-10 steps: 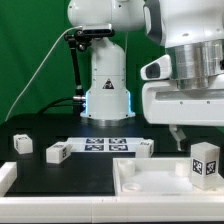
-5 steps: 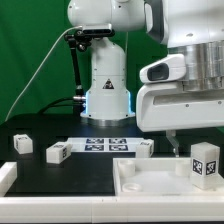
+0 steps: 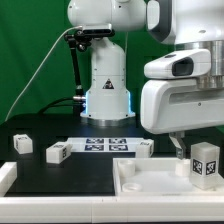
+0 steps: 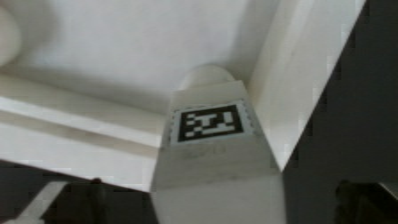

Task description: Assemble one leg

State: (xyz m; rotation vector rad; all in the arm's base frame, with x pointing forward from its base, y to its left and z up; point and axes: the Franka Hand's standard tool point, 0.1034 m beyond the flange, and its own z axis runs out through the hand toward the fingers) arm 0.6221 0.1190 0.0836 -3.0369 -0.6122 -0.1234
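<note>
My gripper [image 3: 192, 150] is at the exterior view's right, open at the leg [image 3: 205, 161]. The leg is a chunky white block with a black-and-white tag, standing upright on the right end of the white tabletop [image 3: 140, 182]. One dark finger [image 3: 180, 147] shows beside the leg; the other is out of view. In the wrist view the leg [image 4: 214, 125] runs out from between my dark fingers [image 4: 45, 205], tag facing the camera. Its far end is close to the tabletop's inner corner [image 4: 107, 70].
Three more white legs lie on the black table: one [image 3: 22, 143] at the exterior view's left, one [image 3: 58, 152] beside it, one [image 3: 145, 147] near the middle. The marker board [image 3: 105, 145] lies between them. The arm's base [image 3: 107, 85] stands behind.
The gripper has opened wider and shifted slightly, and the leg still stands on the tabletop. The loose legs have not moved.
</note>
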